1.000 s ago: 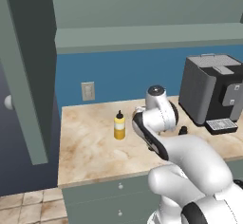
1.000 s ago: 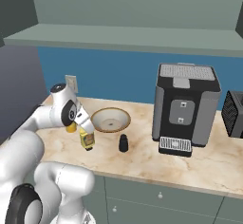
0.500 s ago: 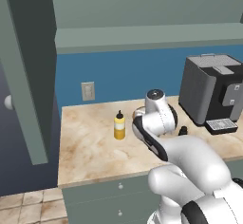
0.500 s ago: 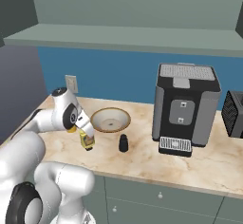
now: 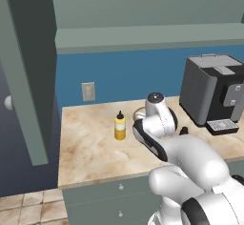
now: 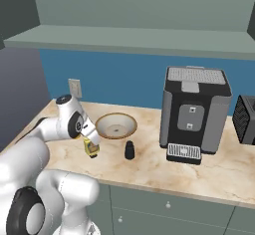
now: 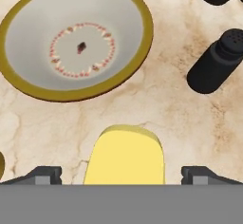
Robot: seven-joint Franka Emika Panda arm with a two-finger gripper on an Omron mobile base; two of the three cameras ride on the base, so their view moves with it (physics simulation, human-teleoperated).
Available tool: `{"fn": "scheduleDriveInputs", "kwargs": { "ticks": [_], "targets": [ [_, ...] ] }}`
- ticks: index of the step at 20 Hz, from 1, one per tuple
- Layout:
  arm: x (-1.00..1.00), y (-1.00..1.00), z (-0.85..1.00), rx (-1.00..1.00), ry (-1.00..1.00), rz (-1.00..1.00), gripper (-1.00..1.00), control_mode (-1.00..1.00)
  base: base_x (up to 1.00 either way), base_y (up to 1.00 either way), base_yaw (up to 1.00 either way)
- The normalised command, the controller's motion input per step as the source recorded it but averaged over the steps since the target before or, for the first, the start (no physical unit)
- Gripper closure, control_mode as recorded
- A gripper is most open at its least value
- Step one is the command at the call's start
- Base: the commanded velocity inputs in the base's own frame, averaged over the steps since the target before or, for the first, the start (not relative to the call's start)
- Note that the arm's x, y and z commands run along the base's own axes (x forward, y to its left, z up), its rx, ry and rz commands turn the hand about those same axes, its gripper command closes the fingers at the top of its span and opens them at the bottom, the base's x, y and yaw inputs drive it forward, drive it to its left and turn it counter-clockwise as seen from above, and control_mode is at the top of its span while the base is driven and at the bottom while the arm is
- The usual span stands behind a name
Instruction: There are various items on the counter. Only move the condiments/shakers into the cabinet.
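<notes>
The fingers (image 7: 123,174) stood wide apart, one tip at each side of the plain yellow bottle (image 7: 125,154), with marbled stone showing between each tip and the bottle's sides. They were not closed on it; whether either tip touched it could not be told. From the right base view the fingers (image 6: 92,148) were low over the table (image 6: 154,167), around the same yellow bottle (image 6: 92,149), near the table's front edge and toward its left end.

Just behind the bottle sat the round bowl (image 7: 76,42), shallow, with a tan rim and a pale inside, clear of the bottle. The black shaker (image 7: 216,61) stood upright to the right of the bottle, apart from it and from the bowl (image 6: 116,126); in the right base view the shaker (image 6: 129,150) was between the bottle and the coffee machine (image 6: 194,112), which stood further right toward the back wall.

The yellow squeeze bottle (image 5: 120,126) with the black nozzle stood upright nearer the table's left end, apart from the others. Above, the cabinet shelf (image 5: 147,35) ran along the wall, and its tall door (image 5: 28,66) hung open at the left.
</notes>
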Motion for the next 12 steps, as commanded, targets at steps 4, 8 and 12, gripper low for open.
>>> {"fn": "scheduleDriveInputs", "kwargs": {
  "ticks": [4, 8, 12],
  "targets": [
    [0.21, -0.14, -0.14, -0.01, -0.04, 0.00, -1.00, -1.00, 0.00, 0.00, 0.00],
    [0.00, -0.02, 0.00, 0.00, -0.01, 0.00, 1.00, -1.00, 0.00, 0.00, 0.00],
    [-0.02, 0.00, 0.04, 0.00, -0.04, 0.00, 1.00, -1.00, 0.00, 0.00, 0.00]
  ]
}}
